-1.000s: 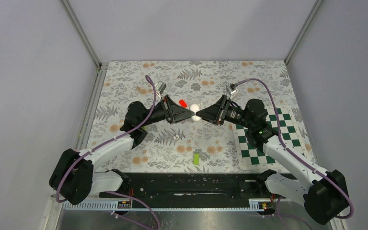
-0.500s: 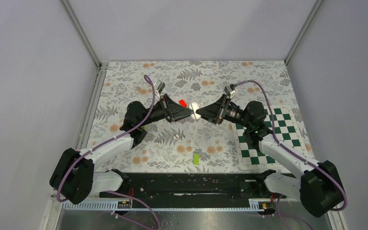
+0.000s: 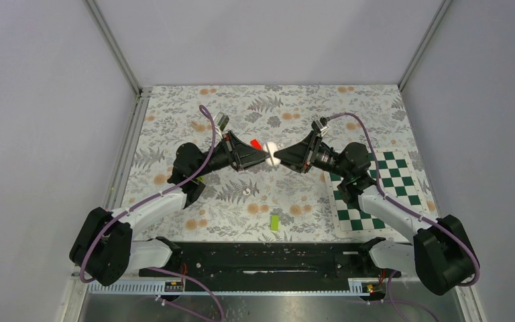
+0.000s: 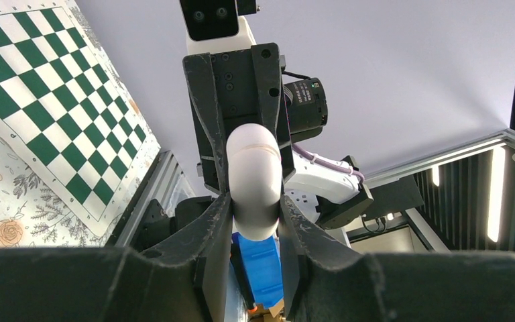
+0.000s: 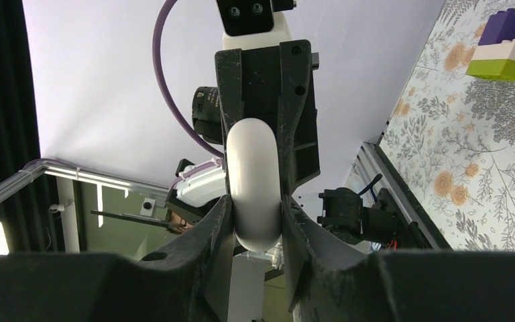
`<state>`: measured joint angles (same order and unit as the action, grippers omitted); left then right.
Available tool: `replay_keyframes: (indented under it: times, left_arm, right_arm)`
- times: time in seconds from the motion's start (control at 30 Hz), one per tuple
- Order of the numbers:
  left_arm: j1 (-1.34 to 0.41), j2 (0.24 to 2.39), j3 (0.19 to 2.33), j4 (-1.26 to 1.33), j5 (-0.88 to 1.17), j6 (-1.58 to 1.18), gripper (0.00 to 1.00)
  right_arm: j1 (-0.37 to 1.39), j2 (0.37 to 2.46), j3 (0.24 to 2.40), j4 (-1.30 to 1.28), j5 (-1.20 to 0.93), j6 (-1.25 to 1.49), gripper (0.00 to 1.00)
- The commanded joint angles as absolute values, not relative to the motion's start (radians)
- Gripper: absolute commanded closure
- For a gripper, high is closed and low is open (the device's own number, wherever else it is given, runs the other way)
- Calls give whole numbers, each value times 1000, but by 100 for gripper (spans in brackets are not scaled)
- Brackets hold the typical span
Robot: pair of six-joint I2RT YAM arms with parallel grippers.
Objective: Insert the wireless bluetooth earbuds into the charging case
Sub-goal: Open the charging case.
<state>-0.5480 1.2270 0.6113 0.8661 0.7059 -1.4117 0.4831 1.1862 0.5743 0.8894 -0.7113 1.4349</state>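
Both hands are on the same thing right now. The charging case [image 3: 271,155] hangs in the air over the middle of the counter [image 3: 295,111], pinched from two sides. My left hand [image 4: 255,213] clamps it from the left and my right hand [image 5: 255,216] from the right, fingertips nearly meeting. In each wrist view the white pebble sits upright between my own fingers, with the other hand's fingers closed on its far end. So neither hand is free, both are gripping the case.

Counting from the top view: one case, and one tiny white speck on the counter that looks like an earbud [image 3: 247,192], nearer me than the case and well apart from it. I can't find a second one. There's also one red block [image 3: 256,143] just behind the left hand, one green block [image 3: 275,222] near the bases, and one checkered mat [image 3: 369,201] on the right.
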Motion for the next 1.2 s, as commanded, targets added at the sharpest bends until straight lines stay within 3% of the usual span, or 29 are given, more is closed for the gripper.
replay_keyframes:
  times: [0.0,0.17,0.37,0.87,1.03,1.17]
  left_arm:
    - [-556,1191,662,1135,763,-1463,100]
    - [-556,1186,671,1144,763,-1477,100]
    - [-556,1175,677,1127,766,-1472,100]
    - [-556,1176,670,1124,774,-1471,100]
    - [-555,1162,681,995,785,-1410,100]
    - [-547,1132,715,787,799,-1317,100]
  right_arm:
    - [454,1240,542,822,-673,1420,90]
    - [455,1209,569,661,-650,1325,72]
    - [454,1156,609,501,-619,1219,62]
    - [454,1156,608,520,-614,1231,52]
    - [454,1068,653,317,-545,1111,49]
    - [454,992,714,156,-485,1004,42]
